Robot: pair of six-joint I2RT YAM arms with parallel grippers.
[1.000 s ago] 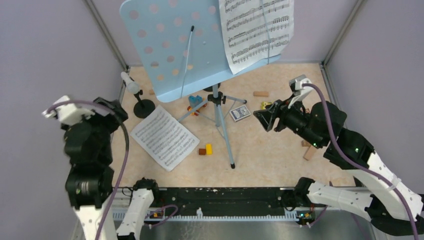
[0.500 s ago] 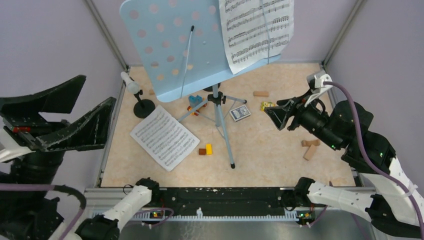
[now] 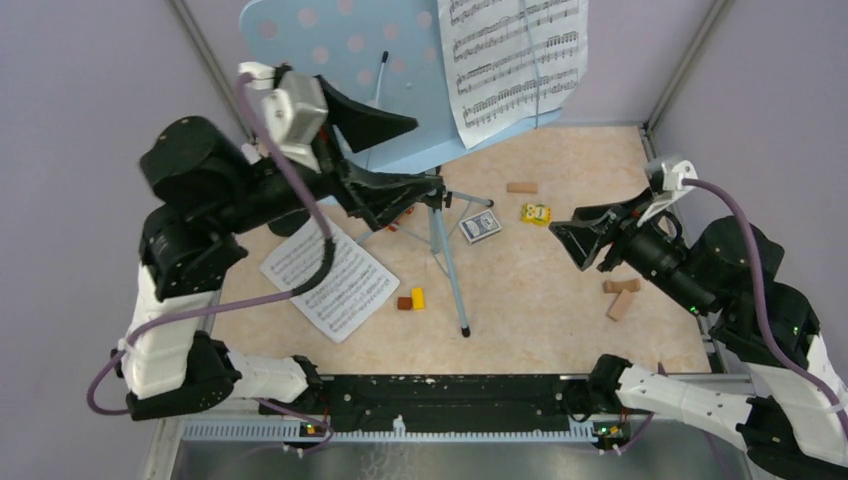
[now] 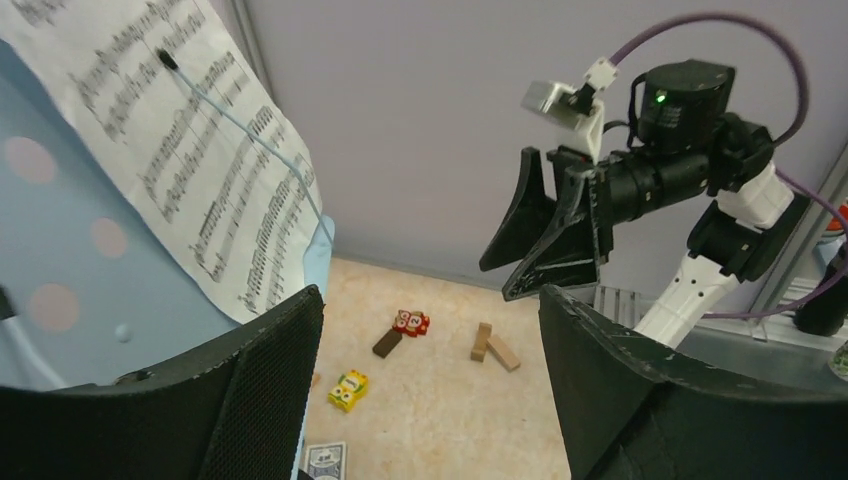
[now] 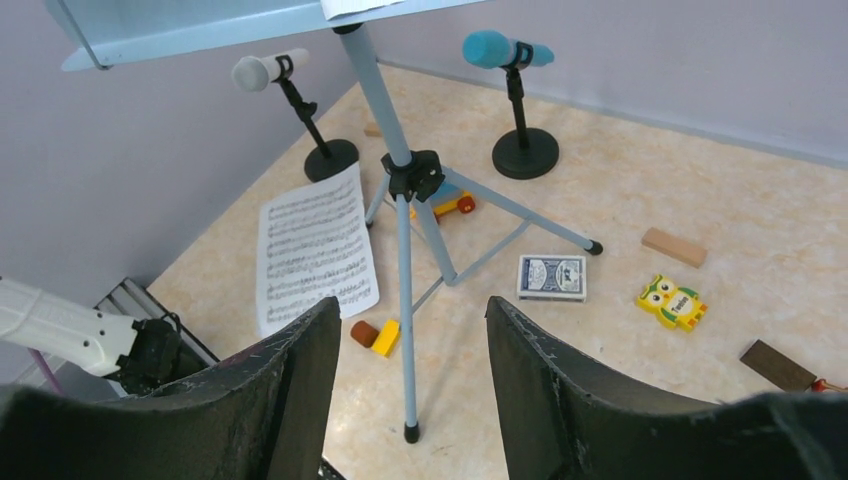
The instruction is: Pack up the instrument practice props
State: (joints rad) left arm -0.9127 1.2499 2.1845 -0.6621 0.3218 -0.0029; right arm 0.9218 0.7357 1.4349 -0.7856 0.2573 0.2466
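The light-blue perforated music rack point(image 3: 300, 45) stands on tripod legs point(image 3: 447, 262) at the back, with a sheet-music page point(image 3: 515, 60) on it. A second page point(image 3: 335, 280) lies on the floor. My left gripper point(image 3: 400, 150) is open and empty, raised in front of the rack's lower edge; its wrist view shows the rack page point(image 4: 190, 170). My right gripper point(image 3: 583, 232) is open and empty at the right, facing the tripod pole point(image 5: 400, 250). The right wrist view shows the white microphone point(image 5: 268, 70) and blue microphone point(image 5: 500, 48) on black round-based holders point(image 5: 525, 153). From above, my left arm hides most of the white one and the rack hides the blue one.
A card deck point(image 3: 480, 227), a yellow owl block point(image 3: 536, 213), wooden blocks point(image 3: 521, 187) point(image 3: 620, 295) and small brown and yellow blocks point(image 3: 411, 299) lie on the floor. A toy car point(image 5: 450, 205) sits under the tripod. Walls close in the back and sides.
My left arm has swung from the far left up and across to the rack, gripper open. My right gripper has drawn back to the right, still open.
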